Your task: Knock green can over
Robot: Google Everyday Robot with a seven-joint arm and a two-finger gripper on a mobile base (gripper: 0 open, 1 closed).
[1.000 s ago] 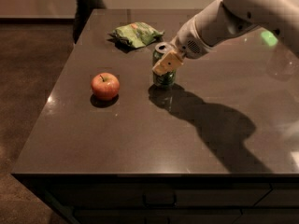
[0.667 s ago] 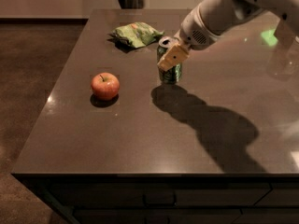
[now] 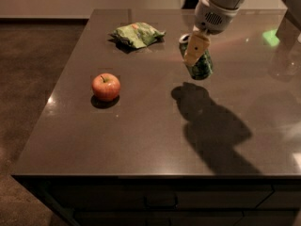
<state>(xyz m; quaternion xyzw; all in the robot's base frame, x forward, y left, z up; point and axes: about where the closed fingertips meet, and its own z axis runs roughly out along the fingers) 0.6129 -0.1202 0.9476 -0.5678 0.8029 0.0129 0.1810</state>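
Note:
The green can (image 3: 201, 66) is near the back middle of the dark table (image 3: 141, 140). It is tilted, with its silver top toward the upper left, and hangs above the tabletop over its own shadow. My gripper (image 3: 194, 50) reaches down from the upper right on a white arm and is shut on the can. One pale yellow finger (image 3: 195, 46) lies across the can's front; the other finger is hidden behind it.
A red apple (image 3: 106, 86) stands at the left middle of the table. A wrinkly green snack bag (image 3: 137, 34) lies at the back, left of the can. The table's front edge runs low across the view, with dark floor to the left.
The can has left the tabletop and tipped from upright to tilted, moving up and to the right with the gripper. The apple and the bag stay put.

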